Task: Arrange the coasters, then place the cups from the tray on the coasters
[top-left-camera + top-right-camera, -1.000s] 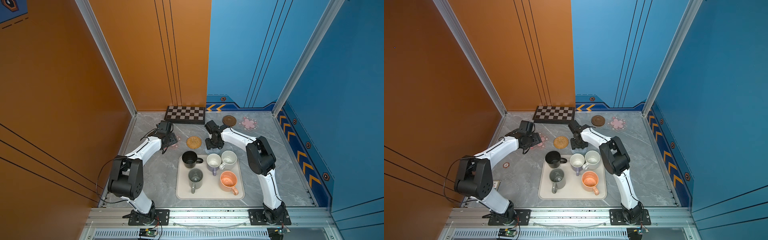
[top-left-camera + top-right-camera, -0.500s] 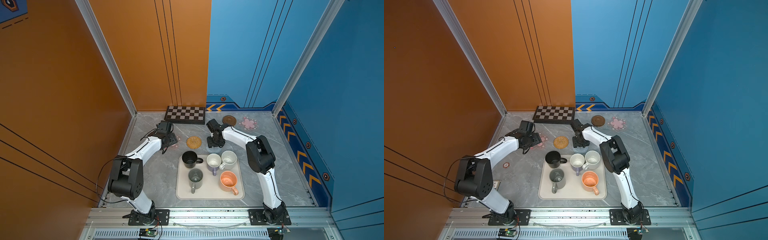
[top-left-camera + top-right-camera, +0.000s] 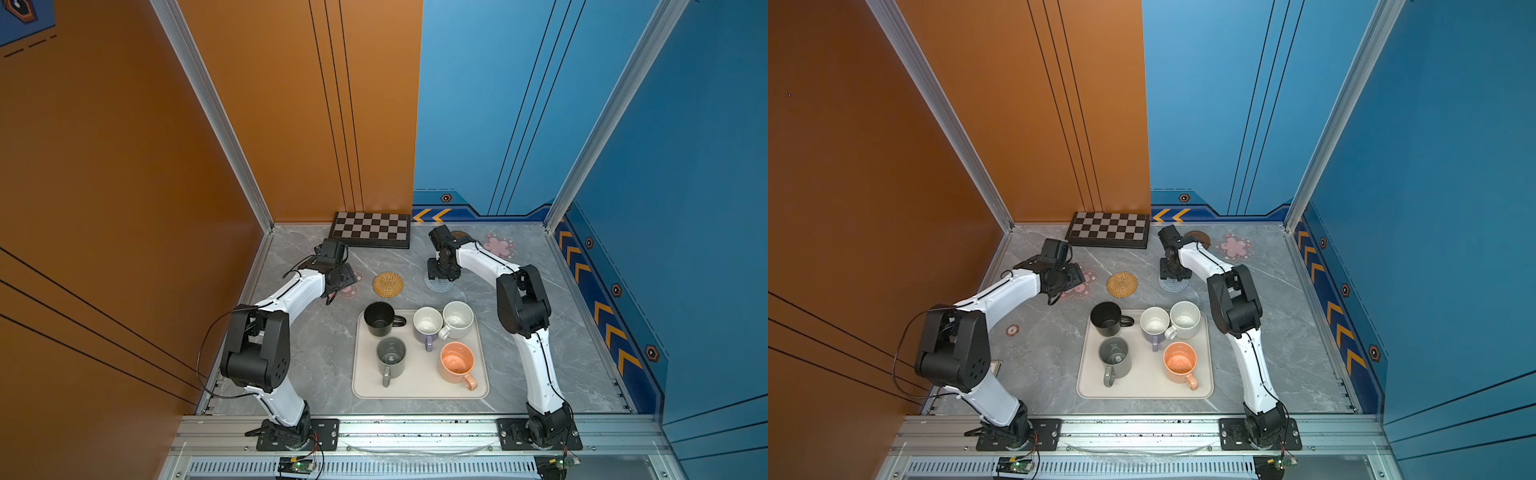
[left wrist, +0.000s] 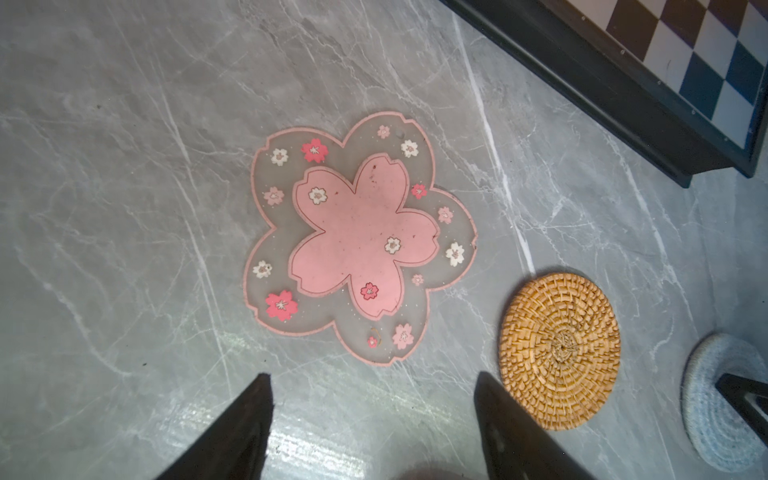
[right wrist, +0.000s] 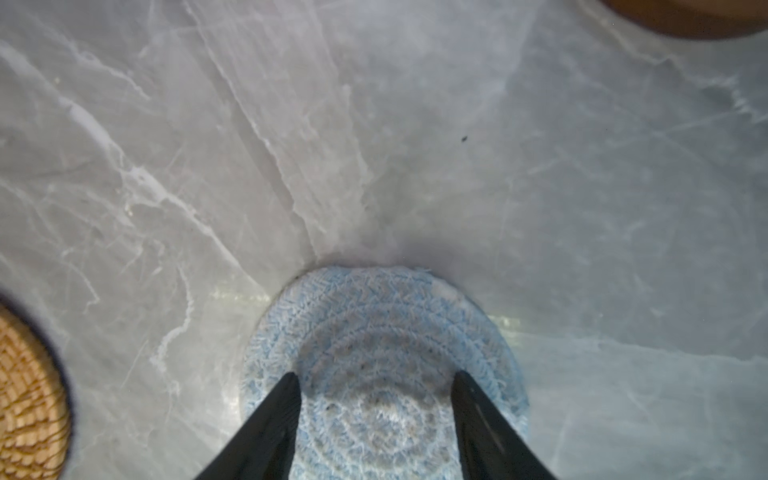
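Observation:
My left gripper (image 4: 372,376) hangs open just short of a pink-blossom flower coaster (image 4: 361,237), which lies flat beside the round rattan coaster (image 4: 559,351). My right gripper (image 5: 376,374) is open, its fingertips spread over the light-blue crochet coaster (image 5: 382,328), which lies flat on the table. In both top views a second pink flower coaster (image 3: 498,246) and a brown disc coaster (image 3: 1198,237), partly hidden by the right arm, lie at the back. Black (image 3: 379,318), grey (image 3: 390,355), lavender (image 3: 427,324), speckled white (image 3: 457,319) and peach (image 3: 456,361) cups stand in the beige tray (image 3: 419,392).
A black-and-white chequered board (image 3: 371,229) lies against the back wall, close behind the left gripper (image 3: 345,278). The tray sits at the front middle between both arms. The marble table's edges meet orange and blue walls.
The right gripper has moved a little toward the far wall, taking the blue crochet coaster along in the top views. The left arm has not moved.

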`<state>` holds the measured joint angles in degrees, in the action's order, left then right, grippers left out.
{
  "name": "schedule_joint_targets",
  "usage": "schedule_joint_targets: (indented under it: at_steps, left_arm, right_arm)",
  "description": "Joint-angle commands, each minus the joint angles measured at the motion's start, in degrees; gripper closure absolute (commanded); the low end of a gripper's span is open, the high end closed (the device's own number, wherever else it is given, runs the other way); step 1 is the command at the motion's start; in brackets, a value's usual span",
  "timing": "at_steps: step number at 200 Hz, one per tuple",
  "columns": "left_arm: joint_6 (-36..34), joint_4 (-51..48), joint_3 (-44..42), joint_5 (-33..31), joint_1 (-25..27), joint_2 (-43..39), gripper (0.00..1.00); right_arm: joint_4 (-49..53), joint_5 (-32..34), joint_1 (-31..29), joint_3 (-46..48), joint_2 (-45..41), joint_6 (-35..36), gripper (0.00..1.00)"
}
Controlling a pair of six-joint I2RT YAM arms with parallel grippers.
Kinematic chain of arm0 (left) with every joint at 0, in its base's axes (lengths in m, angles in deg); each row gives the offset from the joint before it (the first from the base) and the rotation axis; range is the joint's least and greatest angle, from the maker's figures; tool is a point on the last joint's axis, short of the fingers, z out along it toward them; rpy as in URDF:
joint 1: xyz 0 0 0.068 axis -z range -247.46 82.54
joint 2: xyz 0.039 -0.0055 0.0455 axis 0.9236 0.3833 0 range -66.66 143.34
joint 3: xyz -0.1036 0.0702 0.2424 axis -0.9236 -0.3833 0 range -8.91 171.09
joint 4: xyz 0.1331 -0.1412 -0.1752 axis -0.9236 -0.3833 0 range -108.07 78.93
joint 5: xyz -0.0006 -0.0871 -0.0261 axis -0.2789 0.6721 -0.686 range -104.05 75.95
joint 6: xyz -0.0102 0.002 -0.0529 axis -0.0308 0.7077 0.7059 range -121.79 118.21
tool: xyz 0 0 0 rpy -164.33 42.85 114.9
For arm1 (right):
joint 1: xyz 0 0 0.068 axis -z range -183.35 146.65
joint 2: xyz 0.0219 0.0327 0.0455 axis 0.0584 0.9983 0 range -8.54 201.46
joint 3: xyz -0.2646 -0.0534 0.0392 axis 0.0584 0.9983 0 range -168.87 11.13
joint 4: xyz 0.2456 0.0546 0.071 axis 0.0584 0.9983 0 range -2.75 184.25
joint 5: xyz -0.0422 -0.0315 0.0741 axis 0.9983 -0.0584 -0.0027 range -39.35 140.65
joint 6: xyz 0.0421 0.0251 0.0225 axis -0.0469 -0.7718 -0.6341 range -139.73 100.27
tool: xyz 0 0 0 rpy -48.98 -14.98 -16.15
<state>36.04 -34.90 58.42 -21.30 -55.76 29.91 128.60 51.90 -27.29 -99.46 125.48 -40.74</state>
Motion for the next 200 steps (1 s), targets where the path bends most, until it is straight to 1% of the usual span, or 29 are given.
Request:
schedule_joint_targets:
  at_steps: [1,53,82,107,131,153,173,187,200]
  left_arm:
    - [0.96,-1.21,1.96,-0.49,0.67,1.54,0.23]
    - [-0.43,-1.13,4.5,0.23,2.29,4.72,0.24]
    - [-0.56,1.25,5.28,3.36,3.79,6.4,0.24]
    - [-0.74,1.36,7.38,4.68,5.59,8.94,0.24]
    - [-0.77,1.44,9.99,6.11,7.2,11.57,0.25]
    - [-1.08,1.37,12.23,8.14,8.54,13.66,0.26]
    - [-1.06,1.42,13.32,10.01,9.57,14.88,0.32]
    - [-1.38,1.42,13.91,10.97,10.37,15.55,0.4]
    - [-1.57,1.47,14.38,11.53,11.0,16.37,0.45]
  right_arm:
    - [2.88,-1.17,0.28,-3.96,4.05,-0.96,0.4]
    - [3.53,-2.73,0.54,-13.88,9.79,-2.31,0.39]
    - [5.86,-3.18,0.92,-21.32,13.82,-2.28,0.39]
    - [6.11,-4.17,0.98,-24.16,15.0,-2.59,0.38]
    - [6.12,-4.82,0.92,-23.9,13.88,-3.07,0.39]
    - [6.03,-3.69,0.74,-22.05,10.83,-2.5,0.39]
    - [5.99,-1.87,0.82,-19.58,6.91,-1.38,0.39]
    - [5.99,-0.69,0.96,-17.2,3.91,-0.74,0.39]
    - [5.51,0.52,1.09,-13.93,0.53,-0.3,0.39]
